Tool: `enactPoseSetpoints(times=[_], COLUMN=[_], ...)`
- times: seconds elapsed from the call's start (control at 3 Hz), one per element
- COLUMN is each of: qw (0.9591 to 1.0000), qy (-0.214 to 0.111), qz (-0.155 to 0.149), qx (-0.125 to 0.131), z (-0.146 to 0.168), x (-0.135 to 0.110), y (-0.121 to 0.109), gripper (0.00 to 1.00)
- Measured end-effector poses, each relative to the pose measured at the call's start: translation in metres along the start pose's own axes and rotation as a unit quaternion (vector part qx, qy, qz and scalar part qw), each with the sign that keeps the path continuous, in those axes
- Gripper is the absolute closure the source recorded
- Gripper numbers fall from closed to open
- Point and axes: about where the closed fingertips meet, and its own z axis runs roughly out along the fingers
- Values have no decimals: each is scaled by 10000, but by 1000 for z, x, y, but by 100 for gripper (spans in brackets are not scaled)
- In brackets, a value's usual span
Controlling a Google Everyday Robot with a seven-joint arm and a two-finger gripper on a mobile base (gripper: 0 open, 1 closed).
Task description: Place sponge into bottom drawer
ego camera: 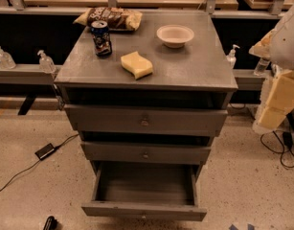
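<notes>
sponge (136, 64) lies flat on worktop (194, 71) near front edge, about mid-width, long axis back-left to front-right | bottom drawer (145, 188), lowest of 3, pulled open | can (101, 38) on left side, about mid-depth, label writing unreadable | claw (278, 99) beyond right edge, seemingly angled down; grip state not discernible

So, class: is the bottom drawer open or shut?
Open: bottom drawer pulled out, inside showing. Sponge on cabinet top; pincer at right edge.
</notes>
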Motion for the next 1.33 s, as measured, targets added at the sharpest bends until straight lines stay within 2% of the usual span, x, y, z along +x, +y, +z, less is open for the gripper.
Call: enactPoseSetpoints(times=[0.33, 0.67, 1.0, 1.33], qw=[10000, 9995, 9925, 9728], qy=[0, -237, -1015, -1854], qz=[0, 89, 416, 1105], qx=[1, 168, 537, 846], z=[0, -3, 0, 32], x=[0, -11, -52, -129], y=[0, -14, -70, -179], gripper=[0, 0, 0, 0])
